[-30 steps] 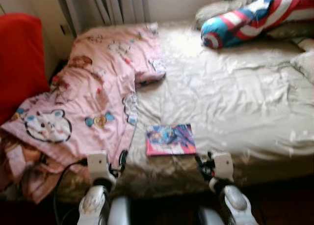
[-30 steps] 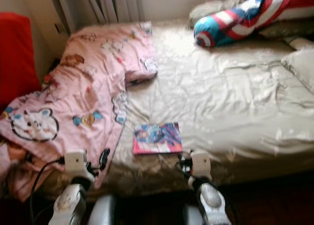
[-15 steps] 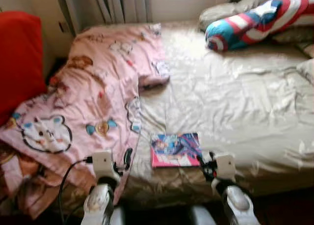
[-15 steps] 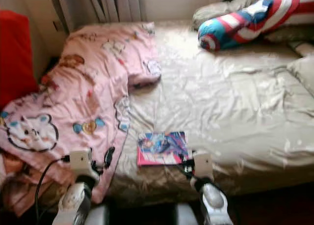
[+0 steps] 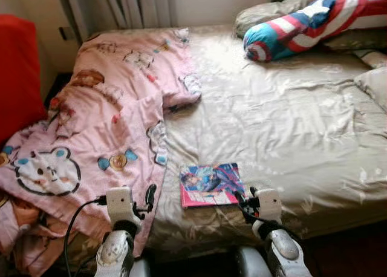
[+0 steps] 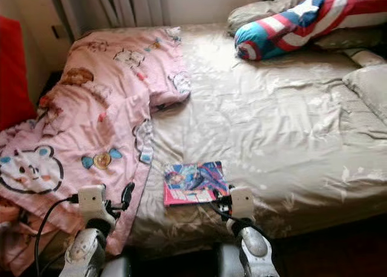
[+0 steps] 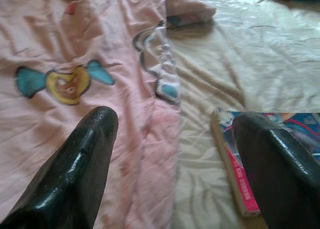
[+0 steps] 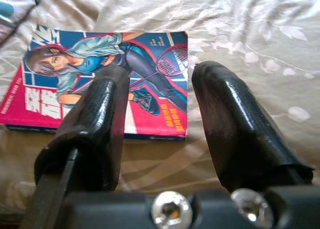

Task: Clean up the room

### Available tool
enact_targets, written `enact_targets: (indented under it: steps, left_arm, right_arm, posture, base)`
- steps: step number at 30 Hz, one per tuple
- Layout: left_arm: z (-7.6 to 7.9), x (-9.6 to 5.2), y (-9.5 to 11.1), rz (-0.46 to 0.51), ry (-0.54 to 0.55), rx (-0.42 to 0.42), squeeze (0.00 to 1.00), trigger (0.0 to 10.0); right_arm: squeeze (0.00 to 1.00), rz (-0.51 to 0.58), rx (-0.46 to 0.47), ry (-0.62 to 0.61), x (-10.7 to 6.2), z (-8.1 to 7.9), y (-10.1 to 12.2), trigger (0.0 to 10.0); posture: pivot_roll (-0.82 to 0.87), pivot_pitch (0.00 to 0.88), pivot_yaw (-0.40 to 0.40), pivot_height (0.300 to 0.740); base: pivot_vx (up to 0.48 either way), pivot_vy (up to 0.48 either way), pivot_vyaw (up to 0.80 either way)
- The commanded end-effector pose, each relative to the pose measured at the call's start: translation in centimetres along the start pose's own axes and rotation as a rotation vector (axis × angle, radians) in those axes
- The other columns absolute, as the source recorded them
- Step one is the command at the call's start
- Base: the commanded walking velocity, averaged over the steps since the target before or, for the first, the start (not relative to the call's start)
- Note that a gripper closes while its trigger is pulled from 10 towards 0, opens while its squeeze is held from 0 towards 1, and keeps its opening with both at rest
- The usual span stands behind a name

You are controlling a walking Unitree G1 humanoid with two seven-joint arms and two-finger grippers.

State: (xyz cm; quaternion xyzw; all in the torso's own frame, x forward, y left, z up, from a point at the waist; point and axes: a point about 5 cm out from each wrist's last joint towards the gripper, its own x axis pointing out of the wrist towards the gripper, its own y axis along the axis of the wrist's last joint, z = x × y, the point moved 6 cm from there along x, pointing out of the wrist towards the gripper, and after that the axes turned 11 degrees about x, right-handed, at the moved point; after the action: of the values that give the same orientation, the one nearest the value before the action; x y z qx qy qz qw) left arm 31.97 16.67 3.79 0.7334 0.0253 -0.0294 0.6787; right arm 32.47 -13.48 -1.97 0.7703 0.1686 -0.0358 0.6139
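Two silver arms are held forward over the near edge of the bed (image 5: 290, 126); the right gripper (image 8: 157, 96) is poised just above the near right corner of a manga book (image 5: 210, 184), its black fingers (image 8: 235, 124) spread apart and nothing clasped between them. The book is laid flat on the beige sheet, just beside the edge of a pink cartoon blanket (image 5: 103, 120); the left gripper (image 7: 175, 159) is held over that blanket edge, fingers parted wide and empty. One striped bolster pillow (image 5: 302, 23) is seen at the far side.
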Motion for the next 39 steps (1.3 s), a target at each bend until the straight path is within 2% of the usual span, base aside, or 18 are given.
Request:
enact_targets:
  steps: [1,3,6,10,11,12,13,14,19,28,29,30,31,35,39]
  left_arm:
    - [-0.3,0.0,-0.1,-0.010,0.008,0.005,0.00,10.0]
    - [-0.2,0.0,0.0,-0.011,0.006,0.010,0.00,10.0]
    - [-0.2,-0.1,0.1,-0.009,0.006,0.013,0.00,10.0]
    - [-0.5,-0.6,0.1,-0.009,0.004,0.023,0.00,10.0]
    - [-0.5,-0.7,0.1,-0.011,0.004,0.025,0.00,10.0]
    - [-0.6,-0.8,0.0,-0.012,0.004,0.029,0.00,10.0]
    - [-0.9,-1.1,0.0,-0.015,0.005,0.035,0.00,10.0]
    - [-0.9,-1.1,0.0,-0.015,0.005,0.035,0.00,10.0]
    - [-1.6,-2.5,0.0,-0.027,0.013,0.061,0.00,10.0]
    - [-3.3,-4.7,-0.3,-0.065,0.030,0.111,0.00,10.0]
    - [-3.5,-4.9,-0.2,-0.068,0.027,0.118,0.00,10.0]
    - [-3.5,-4.9,-0.2,-0.068,0.027,0.118,0.00,10.0]
    - [-3.5,-5.1,-0.1,-0.072,0.025,0.122,0.00,10.0]
    - [-3.7,-5.5,-0.1,-0.080,0.022,0.132,0.00,10.0]
    - [-3.9,-6.3,-0.2,-0.094,0.016,0.145,0.00,10.0]
  right_arm:
    - [0.00,0.016,0.005,0.011,0.3,-0.4,0.5,10.0]
    - [0.00,-0.001,0.037,-0.030,0.5,0.1,0.4,10.0]
    - [0.00,-0.002,0.161,-0.101,0.8,1.0,0.4,10.0]
    - [0.00,-0.011,0.406,-0.203,1.0,2.3,0.0,10.0]
    - [0.34,-0.010,0.445,-0.213,1.1,2.5,0.0,10.0]
    - [0.83,-0.006,0.492,-0.225,1.2,2.6,0.0,10.0]
    - [1.00,0.001,0.547,-0.243,1.3,2.8,0.1,10.0]
    - [1.00,0.001,0.547,-0.243,1.3,2.8,0.1,10.0]
    - [1.00,0.039,0.661,-0.281,1.5,3.4,0.7,10.0]
    - [1.00,0.104,0.684,-0.263,1.9,3.8,2.3,10.0]
    - [0.43,0.102,0.703,-0.247,2.0,3.7,2.3,10.0]
    - [0.43,0.102,0.703,-0.247,2.0,3.7,2.3,10.0]
    - [0.00,0.099,0.704,-0.232,2.0,3.5,2.3,10.0]
    - [0.00,0.100,0.721,-0.223,1.9,3.6,2.2,10.0]
    - [0.00,0.118,0.788,-0.177,1.8,4.0,2.5,10.0]
  posture:
    - [-0.07,0.110,-0.012,0.595]
    - [-0.06,0.119,-0.010,0.595]
    - [-0.05,0.131,-0.007,0.595]
    - [-0.03,0.154,0.004,0.595]
    - [-0.03,0.154,0.004,0.595]
    - [-0.02,0.163,0.007,0.595]
    - [-0.01,0.166,0.008,0.595]
    - [-0.01,0.166,0.008,0.595]
    - [0.03,0.204,0.024,0.595]
    - [0.08,0.254,0.055,0.595]
    - [0.08,0.260,0.060,0.595]
    - [0.08,0.260,0.060,0.595]
    - [0.08,0.265,0.063,0.595]
    - [0.09,0.275,0.071,0.595]
    - [0.11,0.292,0.084,0.595]
  base:
    - [0.000,0.000,0.00]
    - [0.000,0.000,0.00]
    - [0.000,0.000,0.00]
    - [0.000,0.000,0.00]
    - [0.000,0.000,0.00]
    - [0.000,0.000,0.00]
    - [0.000,0.000,0.00]
    - [0.000,0.000,0.00]
    - [0.000,0.000,0.00]
    - [0.000,0.000,0.00]
    - [0.000,0.000,0.00]
    - [0.000,0.000,0.00]
    - [0.000,0.000,0.00]
    - [0.000,0.000,0.00]
    - [0.000,0.000,0.00]
